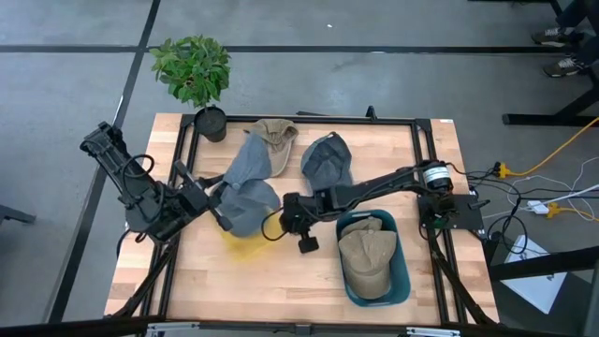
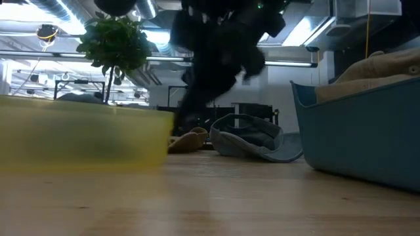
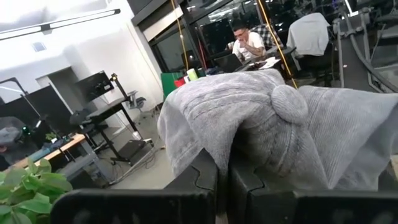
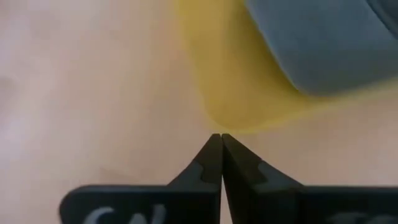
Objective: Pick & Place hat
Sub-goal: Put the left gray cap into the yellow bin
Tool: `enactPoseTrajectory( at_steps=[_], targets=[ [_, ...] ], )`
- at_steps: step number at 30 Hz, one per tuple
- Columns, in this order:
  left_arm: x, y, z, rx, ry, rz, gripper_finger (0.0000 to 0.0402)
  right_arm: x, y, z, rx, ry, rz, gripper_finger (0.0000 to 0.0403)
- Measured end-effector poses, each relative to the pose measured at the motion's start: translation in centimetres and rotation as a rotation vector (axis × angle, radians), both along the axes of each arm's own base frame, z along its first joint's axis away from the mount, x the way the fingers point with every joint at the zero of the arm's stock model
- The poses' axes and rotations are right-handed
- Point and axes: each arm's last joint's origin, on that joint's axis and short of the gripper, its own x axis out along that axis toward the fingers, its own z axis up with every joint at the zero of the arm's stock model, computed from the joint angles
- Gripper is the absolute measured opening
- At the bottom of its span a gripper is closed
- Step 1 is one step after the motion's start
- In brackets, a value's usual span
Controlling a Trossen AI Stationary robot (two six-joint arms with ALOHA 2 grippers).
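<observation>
Left end effector [image 3: 222,180] clamped on soft grey ribbed hat [image 3: 273,124], button on top.

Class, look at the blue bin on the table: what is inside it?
The blue bin holds tan hats: one fills most of it, another peeks out behind. Anything under them is covered.

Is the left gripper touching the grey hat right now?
Touching. The left wrist view shows the left gripper with its fingers closed on a fold of the grey hat, the cloth bunched right against them.
</observation>
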Motion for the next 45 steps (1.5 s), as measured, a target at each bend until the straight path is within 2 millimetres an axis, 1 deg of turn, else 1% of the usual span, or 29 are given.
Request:
enactPoseTrajectory(
  at_steps=[2,5,8,11,14,18,21,23,26,30,33,35,37,39,42,45],
  targets=[
    [0.0,0.0,0.0,0.001,0.001,0.000,0.0003,0.6,0.9,0.7,0.085,-0.091,0.097,0.0004],
    [0.0,0.0,0.0,0.001,0.001,0.000,0.0003,1.4,2.2,2.2,0.194,-0.275,0.243,0.0007],
    [0.0,0.0,0.0,0.001,0.001,-0.001,0.0003,1.8,3.1,3.4,0.262,-0.404,0.352,0.0014],
    [-0.2,-0.2,0.0,-0.010,-0.010,-0.014,0.0003,1.4,3.0,4.3,0.294,-0.397,0.356,0.0012],
    [-0.5,-0.7,0.0,-0.045,-0.044,-0.041,0.0003,0.5,2.8,5.5,0.293,-0.364,0.347,0.0006],
    [-1.3,-1.5,0.0,-0.101,-0.093,-0.093,0.0003,-0.7,2.4,6.9,0.251,-0.315,0.296,0.0004],
    [-1.9,-2.2,0.0,-0.152,-0.134,-0.136,0.0003,-1.6,2.1,7.7,0.218,-0.283,0.257,0.0012],
    [-2.1,-2.6,0.0,-0.178,-0.151,-0.206,0.0003,-2.0,2.0,8.3,0.209,-0.276,0.247,0.0017],
    [-2.0,-3.2,0.0,-0.193,-0.150,-0.408,0.0003,-2.4,1.9,8.6,0.206,-0.267,0.244,0.0020],
    [-1.6,-3.8,-0.2,-0.221,-0.129,-0.665,0.0003,-2.5,1.9,8.5,0.209,-0.246,0.247,0.0020],
    [-1.3,-3.9,-0.9,-0.311,-0.072,-0.853,0.0003,-2.7,1.9,8.3,0.215,-0.212,0.236,0.0020],
    [-1.1,-3.7,-1.4,-0.408,-0.035,-0.922,0.0003,-2.7,1.9,8.2,0.222,-0.198,0.226,0.0021],
    [-0.8,-3.3,-2.2,-0.519,-0.001,-0.890,0.0003,-2.8,1.9,8.1,0.228,-0.185,0.218,0.0021],
    [-0.6,-2.5,-3.1,-0.641,0.044,-0.811,0.0003,-2.8,1.9,8.1,0.237,-0.171,0.206,0.0021],
    [-0.7,-1.2,-3.6,-0.838,0.128,-0.667,0.0003,-3.0,1.8,7.9,0.228,-0.141,0.183,0.0021],
    [-0.8,-0.3,-4.0,-0.965,0.168,-0.493,0.0003,-3.0,1.6,7.8,0.200,-0.140,0.136,0.0021]
  ],
)
